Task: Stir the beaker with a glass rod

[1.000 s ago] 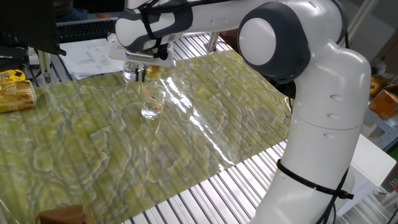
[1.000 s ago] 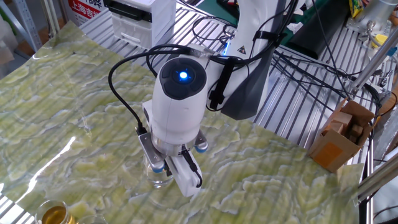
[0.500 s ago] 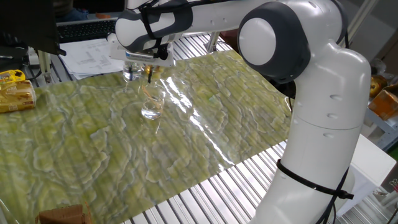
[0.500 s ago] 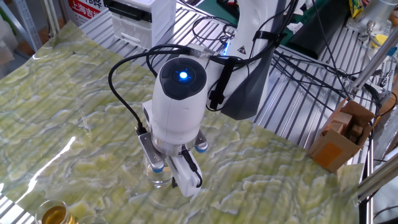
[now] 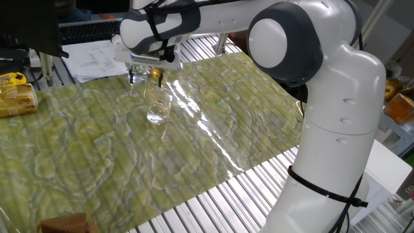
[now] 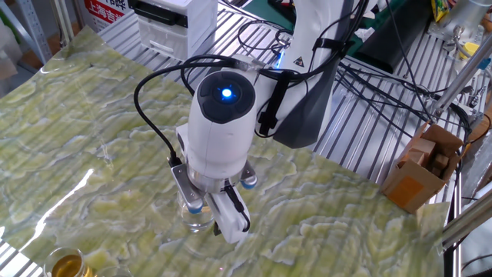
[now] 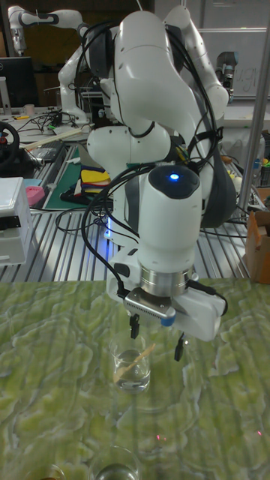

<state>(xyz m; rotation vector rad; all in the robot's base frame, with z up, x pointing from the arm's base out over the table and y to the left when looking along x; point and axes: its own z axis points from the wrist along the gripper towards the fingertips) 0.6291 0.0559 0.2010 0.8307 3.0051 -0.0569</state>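
The beaker is a small clear glass standing upright on the green patterned mat; it also shows as the beaker and the beaker. The glass rod leans slanted inside it, its top against the rim. My gripper hangs just above the beaker and is open, its two dark fingers spread to either side of the rod without touching it. In one fixed view the gripper sits above and slightly behind the beaker. The other fixed view has the wrist hiding most of the fingers.
A glass vessel with amber liquid stands near the mat's front corner. Another clear glass stands in front of the beaker. A yellow box and papers lie at the far left. A cardboard box sits off the mat.
The fingers, together one second ago, have spread apart. The rod now rests loose in the beaker. The arm itself has barely moved.
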